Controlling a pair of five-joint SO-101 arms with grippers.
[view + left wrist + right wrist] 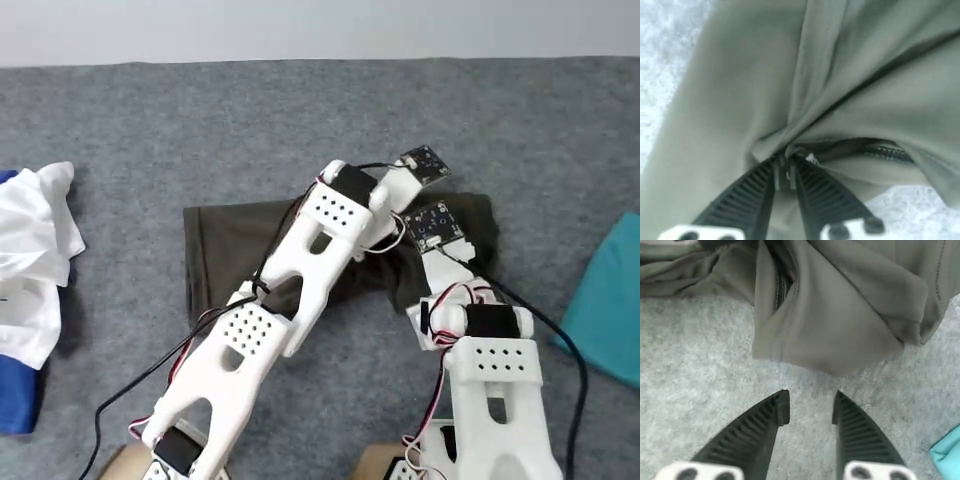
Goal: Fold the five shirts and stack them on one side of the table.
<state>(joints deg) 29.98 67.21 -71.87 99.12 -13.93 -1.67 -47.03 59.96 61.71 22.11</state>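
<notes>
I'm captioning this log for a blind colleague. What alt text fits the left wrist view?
The left hand, its black ribbed fingers closed together, pinches a bunched fold of the olive-green cloth shirt, which spreads away from the pinch in long creases. Patches of the grey felt-like table cover show past the shirt's edges.

The olive-green cloth shirt [225, 250] looks soft, matt and creased. The grey table covering [300, 110] is rough, felt-like fabric. The right gripper [810, 410] has matt black ribbed plastic fingers [760, 427]. The white arm shells [250, 335] are smooth plastic.
</notes>
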